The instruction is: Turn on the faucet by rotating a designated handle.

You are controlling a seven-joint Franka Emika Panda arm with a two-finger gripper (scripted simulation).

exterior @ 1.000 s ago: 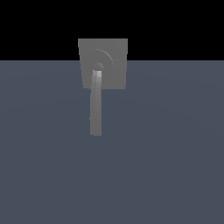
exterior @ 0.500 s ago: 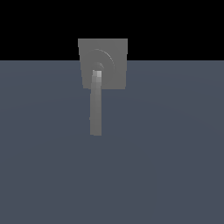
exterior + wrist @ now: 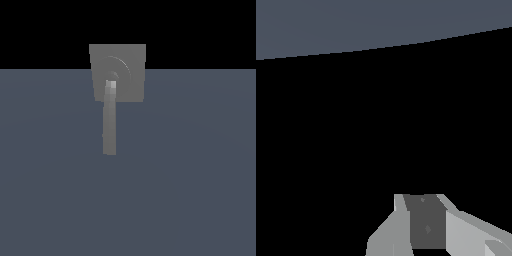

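In the exterior view the matte grey faucet (image 3: 131,75) is a square backplate with raised rings, standing at the far edge of the blue-grey floor. Its handle (image 3: 109,125), a long slim grey bar with a lighter hub end (image 3: 111,84), runs from the hub toward the camera. No arm or gripper shows in that view. In the wrist view only part of my gripper (image 3: 425,212) shows: light grey parts on either side of a darker grey middle. I cannot tell whether it is open or shut. The faucet does not show in the wrist view.
The blue-grey floor (image 3: 190,175) fills the lower part of the exterior view, with black beyond it. In the wrist view a strip of the same floor (image 3: 356,25) shows, and the rest is black.
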